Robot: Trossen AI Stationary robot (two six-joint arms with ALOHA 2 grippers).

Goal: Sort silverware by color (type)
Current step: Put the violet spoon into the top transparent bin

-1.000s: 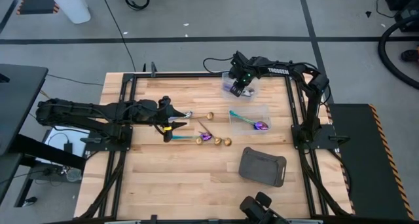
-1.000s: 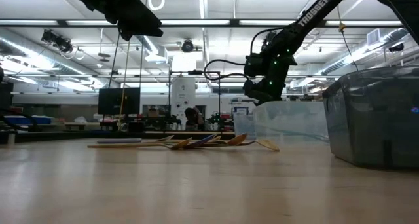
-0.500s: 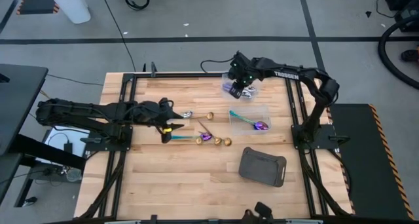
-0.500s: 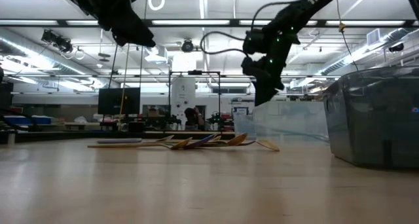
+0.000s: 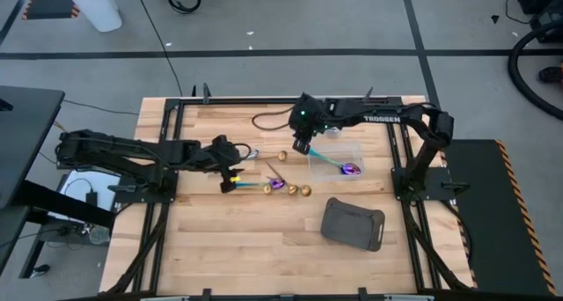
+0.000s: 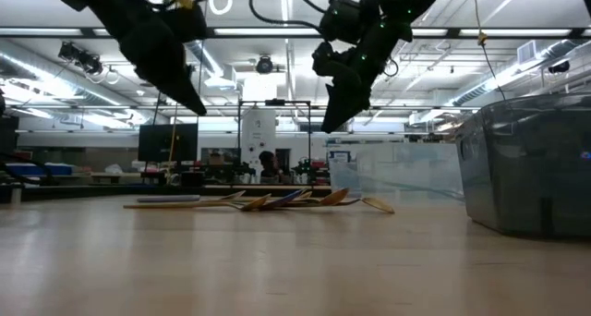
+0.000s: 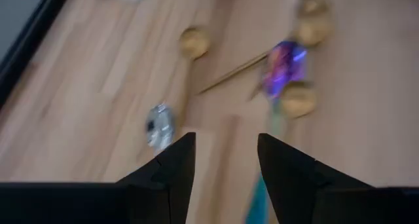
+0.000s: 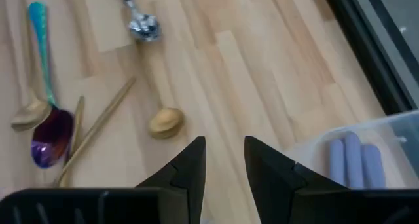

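Several loose spoons lie flat on the wooden table point(image 5: 264, 248): a silver spoon point(image 5: 251, 153), gold ones point(image 5: 283, 156) point(image 5: 305, 191) and a rainbow teal-purple one point(image 5: 274, 185). My left gripper point(image 5: 230, 167) hovers open just left of them, above the table; its wrist view shows the silver bowl point(image 7: 158, 124) and the rainbow bowl point(image 7: 285, 59) ahead of it. My right gripper point(image 5: 301, 143) hangs open and empty over the far side of the pile, above a gold spoon point(image 8: 165, 122). Another rainbow spoon point(image 5: 339, 165) lies in a clear tub point(image 5: 356, 150). Lilac handles point(image 8: 353, 158) lie in a second tub.
A dark grey tray point(image 5: 352, 223) sits near the table's near right edge. The second clear tub point(image 5: 332, 127) stands at the far edge, behind the right arm. Bare wood stretches across the near left part of the table. The black frame rails point(image 5: 171, 151) border both sides.
My right gripper has swung from over the far tub toward the table's left and near side, ending above the loose spoons. My left gripper has dipped lower beside the pile. The spoons have not moved.
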